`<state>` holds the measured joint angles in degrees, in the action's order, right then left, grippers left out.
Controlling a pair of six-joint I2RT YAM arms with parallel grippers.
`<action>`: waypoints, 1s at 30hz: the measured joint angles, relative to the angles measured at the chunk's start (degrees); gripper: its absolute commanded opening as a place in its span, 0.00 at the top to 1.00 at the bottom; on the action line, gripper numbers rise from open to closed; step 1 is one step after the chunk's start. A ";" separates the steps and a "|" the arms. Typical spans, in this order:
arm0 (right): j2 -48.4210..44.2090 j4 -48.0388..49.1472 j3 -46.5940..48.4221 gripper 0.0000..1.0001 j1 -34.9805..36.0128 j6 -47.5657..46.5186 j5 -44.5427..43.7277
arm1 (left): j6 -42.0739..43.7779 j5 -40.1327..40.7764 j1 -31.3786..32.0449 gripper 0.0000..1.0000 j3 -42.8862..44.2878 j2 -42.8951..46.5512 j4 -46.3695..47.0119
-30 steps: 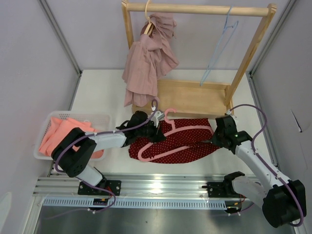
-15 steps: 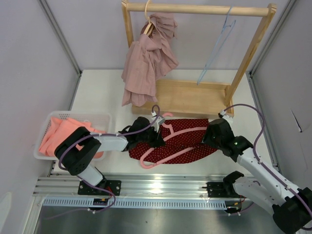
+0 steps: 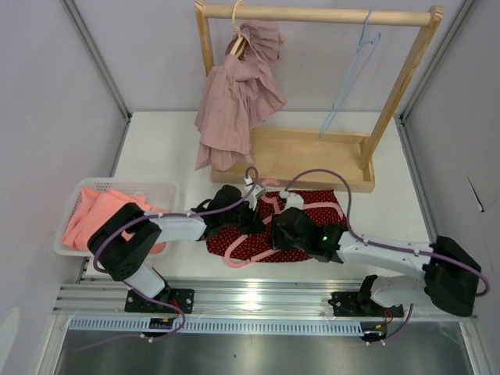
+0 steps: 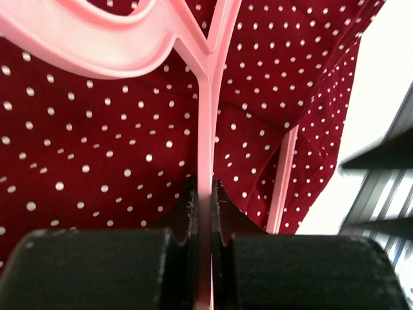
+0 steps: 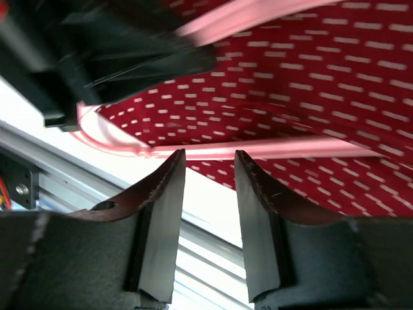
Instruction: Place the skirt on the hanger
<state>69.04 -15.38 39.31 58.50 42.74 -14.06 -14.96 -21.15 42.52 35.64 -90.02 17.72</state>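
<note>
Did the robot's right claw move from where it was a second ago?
Yes. The right gripper slid left over the red skirt, from below the right post of the wooden rack to below its middle.

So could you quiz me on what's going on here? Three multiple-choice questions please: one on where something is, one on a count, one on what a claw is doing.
1. Where is the dark red skirt with white dots?
A. Flat on the white table, in front of the wooden clothes rack
B. Draped over the rack's top rail
C. Lifted clear in the air

2. How many hangers hang on the rack's rail?
A. One
B. Two
C. Four

3. What is the left gripper doing?
A. Standing wide open
B. Shut on skirt cloth alone
C. Shut on the pink plastic hanger

Answers:
1 A: the skirt lies spread on the tabletop in front of the rack.
2 B: a wooden hanger carries a dusty pink garment, and a light blue hanger hangs bare.
3 C: the left wrist view shows it pinching the hanger's thin bar.
</note>
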 measured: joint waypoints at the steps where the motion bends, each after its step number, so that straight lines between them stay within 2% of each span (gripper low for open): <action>1: 2.14 1.97 0.26 0.60 1.75 -0.35 -0.09 | 0.26 -0.02 0.00 1.00 0.48 0.00 -0.44; 6: 10.80 11.98 0.74 0.60 7.78 -1.40 -1.62 | 1.77 -0.61 0.00 1.00 2.64 -0.57 -1.77; 11: 19.17 17.49 3.50 0.56 11.04 -1.44 -5.49 | 2.54 -1.16 -0.22 1.00 3.78 -1.64 -2.60; 18: 25.03 19.87 6.67 0.53 14.14 -0.79 -12.72 | 2.58 -1.11 -0.76 1.00 3.82 -2.23 -3.91; 30: 29.35 19.56 7.89 0.59 17.66 0.81 -21.59 | 3.58 -2.25 -1.05 1.00 4.61 -2.36 -5.20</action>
<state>98.39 4.19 47.20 76.16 43.55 -35.66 -11.38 -23.40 41.47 40.25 -92.38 12.51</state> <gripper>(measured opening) 0.431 0.057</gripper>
